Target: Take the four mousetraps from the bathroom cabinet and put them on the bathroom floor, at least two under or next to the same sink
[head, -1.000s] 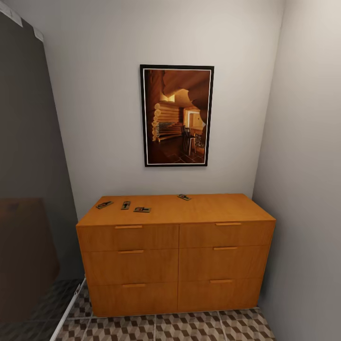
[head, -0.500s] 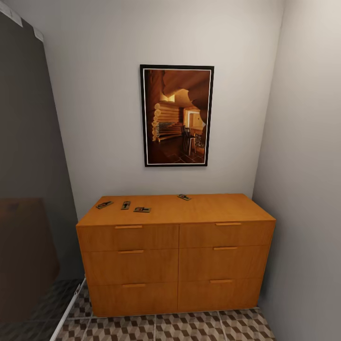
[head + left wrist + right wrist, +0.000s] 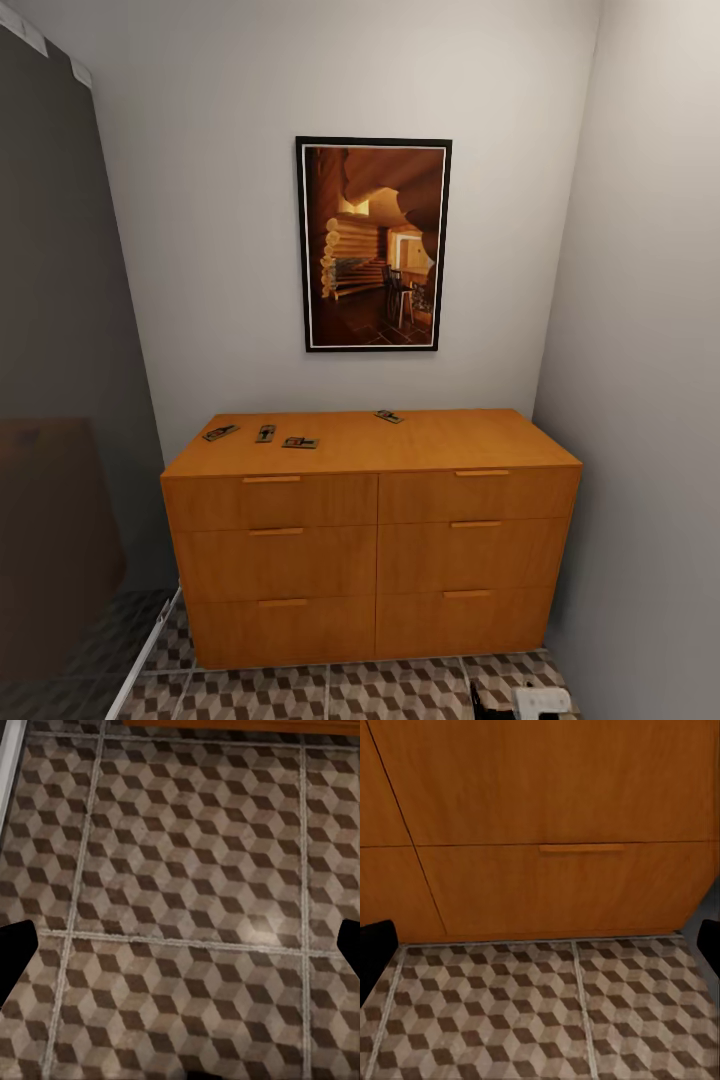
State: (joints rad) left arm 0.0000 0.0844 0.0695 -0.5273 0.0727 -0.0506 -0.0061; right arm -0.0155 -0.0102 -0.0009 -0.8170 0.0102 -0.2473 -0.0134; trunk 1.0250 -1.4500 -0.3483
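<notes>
A narrow bathroom alcove: grey walls, a framed picture (image 3: 373,245), cube-patterned bathroom floor (image 3: 300,692). All four mousetraps lie on top of the cabinet (image 3: 372,560): three (image 3: 265,434) clustered near its left rear, one (image 3: 388,416) mid-rear. The right hand (image 3: 530,702) sits low at the cabinet's right foot, well below them; the left hand (image 3: 180,967) faces bare tile. Both are spread wide, empty. A wall crowds the right; the left is roomier.

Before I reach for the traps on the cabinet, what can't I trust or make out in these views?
- Mousetraps on the cabinet, head view: too small to tell set or sprung.
- Drawer contents: hidden behind closed fronts.
- Right gripper and left gripper, wrist views: fingertips cut off by the picture's edges.
- White part at the head view's lower edge: cut off, unidentifiable.
</notes>
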